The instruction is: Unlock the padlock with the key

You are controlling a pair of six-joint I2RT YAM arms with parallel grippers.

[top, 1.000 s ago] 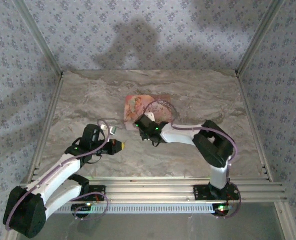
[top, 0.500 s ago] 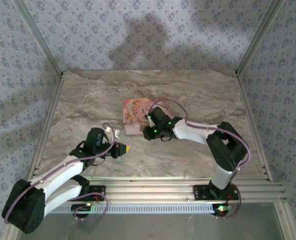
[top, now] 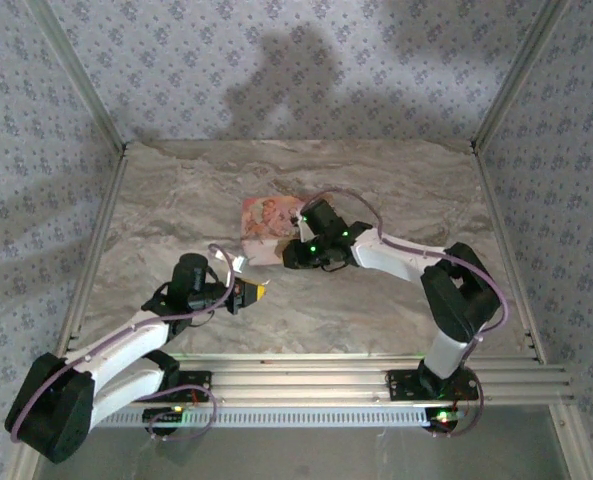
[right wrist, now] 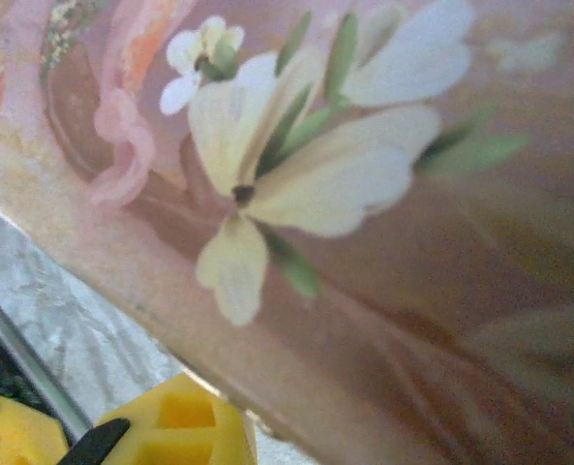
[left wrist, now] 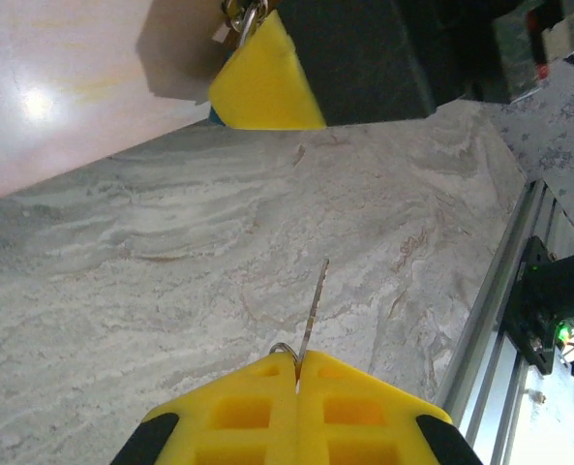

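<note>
Yellow left jaws pinch the key (left wrist: 312,302); right jaws near the box (right wrist: 364,213): grip unclear.

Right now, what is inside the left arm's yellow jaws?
A thin metal key, blade sticking out over the grey marbled table. Its head is hidden by the shut jaws; a sliver of ring shows.

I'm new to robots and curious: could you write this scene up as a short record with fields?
Left hand: shut on key
Key blade: points toward the right hand
Right hand: at near edge of box; grip unclear
Box: pink, floral, lying on table
Table: marbled grey
</note>
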